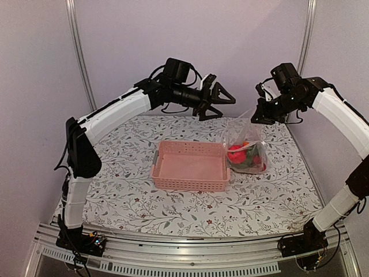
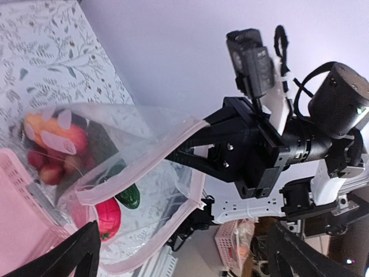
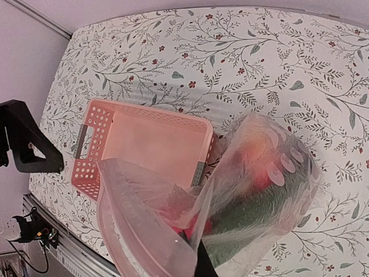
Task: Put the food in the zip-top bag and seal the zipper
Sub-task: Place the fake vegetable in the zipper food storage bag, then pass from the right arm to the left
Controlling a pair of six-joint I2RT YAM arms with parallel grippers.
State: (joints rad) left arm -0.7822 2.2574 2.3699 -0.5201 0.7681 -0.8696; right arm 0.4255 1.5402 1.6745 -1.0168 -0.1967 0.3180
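The zip-top bag hangs upright at the right of the table, its bottom resting on the floral cloth. My right gripper is shut on its top edge, and in the right wrist view the plastic drapes over the dark fingertip. The food lies inside: red, green and orange pieces. The pinkish zipper gapes open. My left gripper is open in the air, up and left of the bag's mouth, with nothing between its fingers.
A pink slotted basket stands mid-table, touching the bag's left side. The floral cloth covers the table. An aluminium rail runs along the near edge. Walls close in behind and at the sides.
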